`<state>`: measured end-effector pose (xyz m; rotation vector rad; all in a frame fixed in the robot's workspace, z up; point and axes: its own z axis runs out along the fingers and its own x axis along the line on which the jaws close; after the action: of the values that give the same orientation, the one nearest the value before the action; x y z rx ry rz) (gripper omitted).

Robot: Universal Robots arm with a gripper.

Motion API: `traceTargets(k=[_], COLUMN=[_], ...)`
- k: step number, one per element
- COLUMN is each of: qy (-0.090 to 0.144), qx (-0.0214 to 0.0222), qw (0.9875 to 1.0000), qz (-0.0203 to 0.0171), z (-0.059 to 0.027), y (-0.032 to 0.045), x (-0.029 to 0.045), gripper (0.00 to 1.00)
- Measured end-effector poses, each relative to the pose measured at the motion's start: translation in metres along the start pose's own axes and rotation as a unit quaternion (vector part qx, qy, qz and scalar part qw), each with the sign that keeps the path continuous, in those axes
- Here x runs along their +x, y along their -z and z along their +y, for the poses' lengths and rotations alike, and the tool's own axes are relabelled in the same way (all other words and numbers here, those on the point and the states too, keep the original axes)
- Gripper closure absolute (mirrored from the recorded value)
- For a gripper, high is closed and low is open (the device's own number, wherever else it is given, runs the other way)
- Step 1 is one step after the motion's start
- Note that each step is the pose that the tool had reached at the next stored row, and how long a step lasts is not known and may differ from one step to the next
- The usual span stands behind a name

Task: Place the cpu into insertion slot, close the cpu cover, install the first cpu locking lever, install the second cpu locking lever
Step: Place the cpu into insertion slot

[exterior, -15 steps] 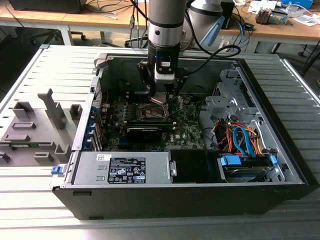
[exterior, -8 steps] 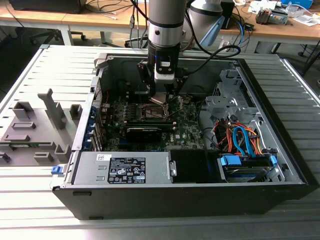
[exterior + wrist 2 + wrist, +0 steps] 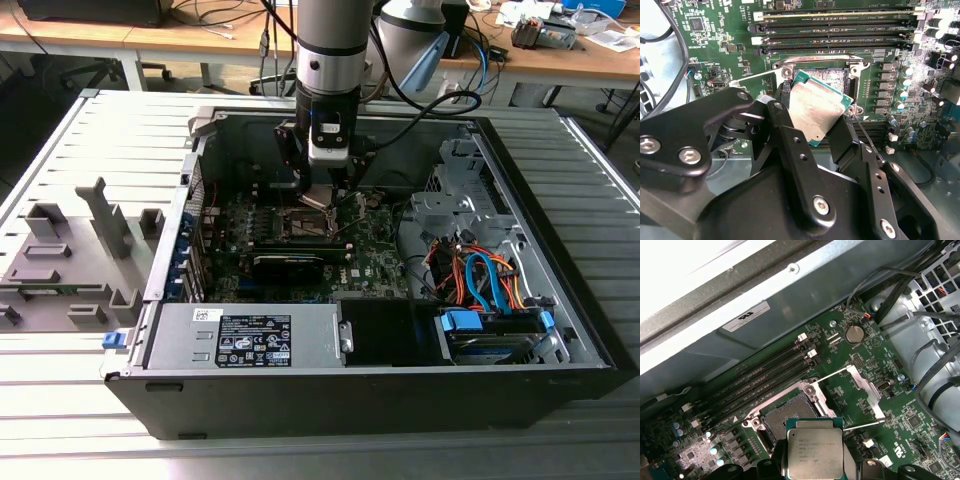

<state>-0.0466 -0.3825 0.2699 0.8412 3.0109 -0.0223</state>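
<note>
Gripper: the gripper (image 3: 812, 120), with black, bolted metal fingers (image 3: 790, 135), is pinched on opposite edges of the cpu (image 3: 816, 111).
Cpu: a flat square chip with a dull silvery face and a green rim is held tilted, just above the insertion slot (image 3: 787, 415) and not yet seated; it is also seen in the first wrist view (image 3: 815, 454).
Slot: a dark square socket is framed by a silvery metal rim and left uncovered.
Cover: the cpu cover (image 3: 866, 390), a thin silver plate, is swung open beside the slot; two thin wire levers (image 3: 829, 375) are raised alongside it.
Edges: long black memory slots (image 3: 765, 371) are set close along two opposite sides of the slot.
Surroundings: the green board is mounted inside an open black computer case (image 3: 380, 400), which is laid on a ribbed grey metal table (image 3: 60, 130).
</note>
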Motion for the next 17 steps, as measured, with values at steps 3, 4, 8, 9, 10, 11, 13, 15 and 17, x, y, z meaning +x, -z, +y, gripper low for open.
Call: traceTargets(k=[3,4,8,9,10,11,13,15,17], qy=[-0.001,-0.001,-0.002,-0.002,-0.003,-0.003,-0.003,-0.004,-0.004], qx=[0.0001,0.0000,0.0001,0.0001,0.0001,0.0001,0.0001,0.0001,0.0001], qw=[1.0000,1.0000,1.0000,1.0000,1.0000,1.0000,1.0000,1.0000,1.0000], qz=[0.0000,0.0000,0.0000,0.0000,0.0000,0.0000,0.0000,0.0000,0.0000], z=[0.0000,0.0000,0.0000,0.0000,0.0000,0.0000,0.0000,0.0000,0.0000], y=[0.0000,-0.0001,-0.0001,-0.0001,-0.0001,-0.0002,-0.0002,-0.0002,-0.0002], x=[0.0000,0.0000,0.0000,0.0000,0.0000,0.0000,0.0000,0.0000,0.0000], gripper=[0.46,0.46,0.46,0.46,0.46,0.46,0.46,0.46,0.46])
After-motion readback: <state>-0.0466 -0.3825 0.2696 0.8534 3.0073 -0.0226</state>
